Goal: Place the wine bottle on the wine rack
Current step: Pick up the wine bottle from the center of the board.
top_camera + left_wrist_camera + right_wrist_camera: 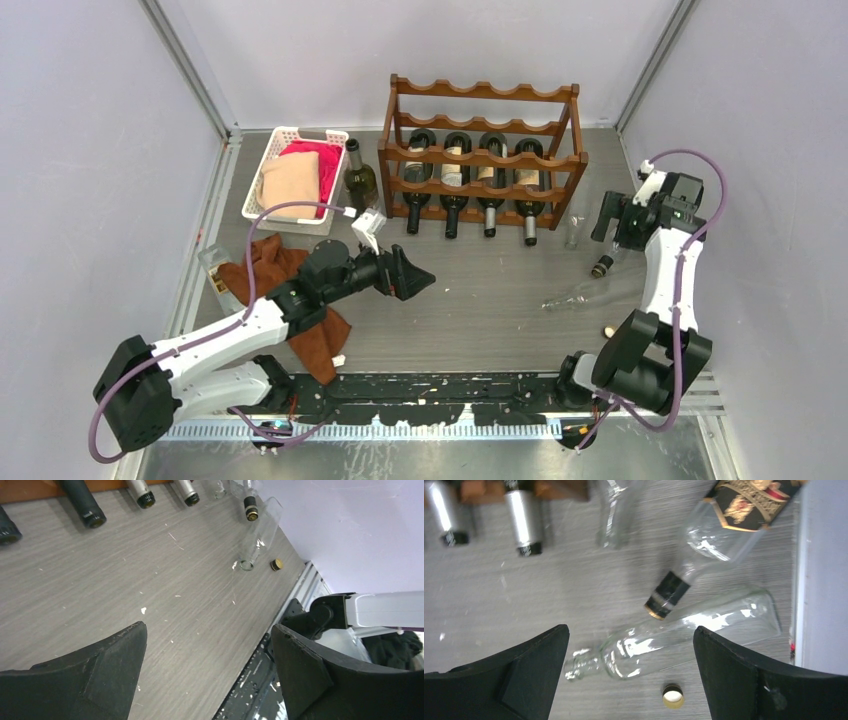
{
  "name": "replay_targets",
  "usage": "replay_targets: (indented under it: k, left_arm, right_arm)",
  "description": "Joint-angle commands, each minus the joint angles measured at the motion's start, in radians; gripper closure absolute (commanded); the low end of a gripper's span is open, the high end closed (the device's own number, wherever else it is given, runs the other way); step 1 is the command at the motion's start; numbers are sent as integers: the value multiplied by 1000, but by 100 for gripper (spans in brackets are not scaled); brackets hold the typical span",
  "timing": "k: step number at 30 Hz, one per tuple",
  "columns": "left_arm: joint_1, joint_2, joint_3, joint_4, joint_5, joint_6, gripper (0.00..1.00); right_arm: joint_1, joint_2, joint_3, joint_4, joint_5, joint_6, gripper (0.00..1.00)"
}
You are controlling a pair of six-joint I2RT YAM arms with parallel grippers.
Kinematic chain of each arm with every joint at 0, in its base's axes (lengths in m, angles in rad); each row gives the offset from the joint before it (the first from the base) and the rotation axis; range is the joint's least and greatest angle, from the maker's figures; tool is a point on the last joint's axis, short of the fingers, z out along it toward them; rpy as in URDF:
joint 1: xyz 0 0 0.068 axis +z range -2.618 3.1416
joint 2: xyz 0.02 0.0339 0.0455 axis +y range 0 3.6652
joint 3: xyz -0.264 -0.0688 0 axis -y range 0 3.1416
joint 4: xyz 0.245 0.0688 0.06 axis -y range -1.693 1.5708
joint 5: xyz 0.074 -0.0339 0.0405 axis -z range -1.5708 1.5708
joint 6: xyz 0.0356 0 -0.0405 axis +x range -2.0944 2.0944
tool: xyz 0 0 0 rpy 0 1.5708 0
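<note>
Your right jaws stand wide and hold nothing. They hang over the right end of the surface, well above it. Below them lies what I judge to be the wine bottle, the clear one with a dark label and black-capped neck. In the right wrist view its long axis runs on a diagonal, with the labelled body toward the upper right by the wall and the neck pointing down-left into the gap between the jaws. Just beside its neck, maybe touching, an empty clear bottle lies crosswise, and a loose cap sits close by.

Your left jaws are also wide and empty, out at mid-surface and well apart from that bottle, so the right arm is much the nearer. The wine rack stands to the bottle's left with four bottles in it. A dark bottle stands upright at the rack's far left.
</note>
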Motion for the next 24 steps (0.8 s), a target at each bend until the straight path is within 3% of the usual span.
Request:
replay_targets:
  k: [1, 13, 24]
  left_arm:
    - [-2, -25, 53, 36, -60, 96, 7]
    - [-2, -7, 63, 58, -94, 156, 5]
    - [-2, 103, 116, 87, -101, 113, 6]
  right_arm:
    - [-4, 69, 89, 150, 160, 185, 0]
    - [-1, 276, 178, 294, 495, 404, 0]
    - [13, 476, 305, 311, 500, 458, 0]
